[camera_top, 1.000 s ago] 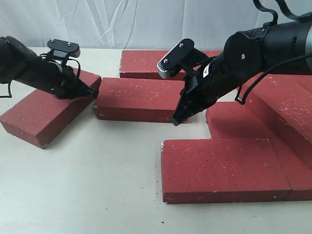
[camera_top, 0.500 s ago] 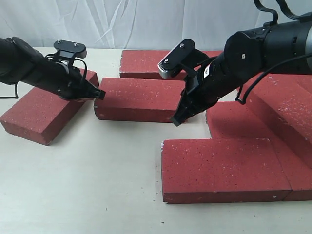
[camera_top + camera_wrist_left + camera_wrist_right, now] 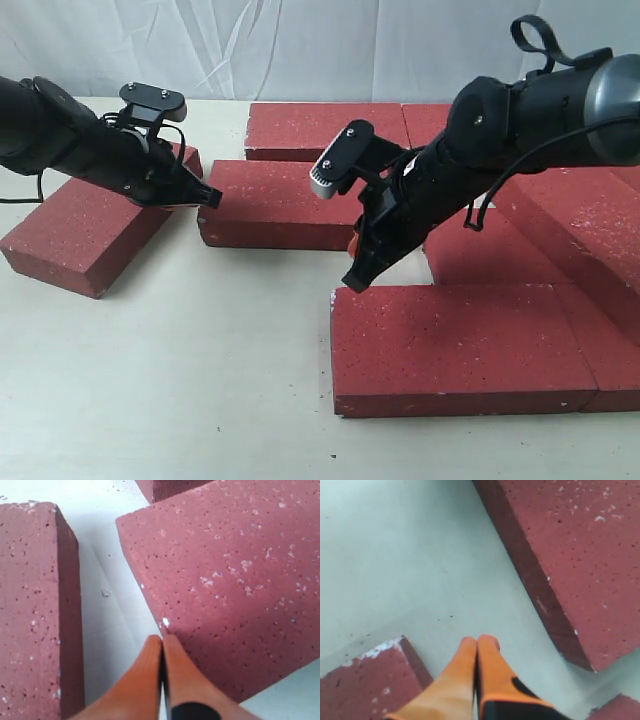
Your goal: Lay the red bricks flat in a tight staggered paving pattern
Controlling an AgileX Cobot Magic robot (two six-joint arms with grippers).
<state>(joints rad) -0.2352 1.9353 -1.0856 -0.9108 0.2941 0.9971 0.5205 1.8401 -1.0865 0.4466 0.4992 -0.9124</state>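
Note:
Several red bricks lie flat on the table. A skewed brick [image 3: 85, 235] sits at the left, a middle brick [image 3: 285, 205] beside it, a back brick [image 3: 325, 128] behind, and a front brick [image 3: 455, 345] nearest the camera. My left gripper [image 3: 212, 197] is shut and empty, its tips [image 3: 161, 639] at the left end corner of the middle brick [image 3: 235, 565]. My right gripper [image 3: 352, 282] is also shut and empty. It hangs over bare table [image 3: 395, 555] between the middle brick [image 3: 580, 555] and the front brick's far left corner [image 3: 365, 685].
More red bricks [image 3: 590, 215] lie packed together at the right, joining the front brick. A narrow gap of table [image 3: 115, 610] separates the skewed brick [image 3: 30, 605] from the middle brick. A white cloth backdrop [image 3: 300, 45] hangs behind.
My left gripper has slid right, off the skewed brick, to the middle brick's left end. My right gripper has moved down and left, from the middle brick's right end to the front brick's corner.

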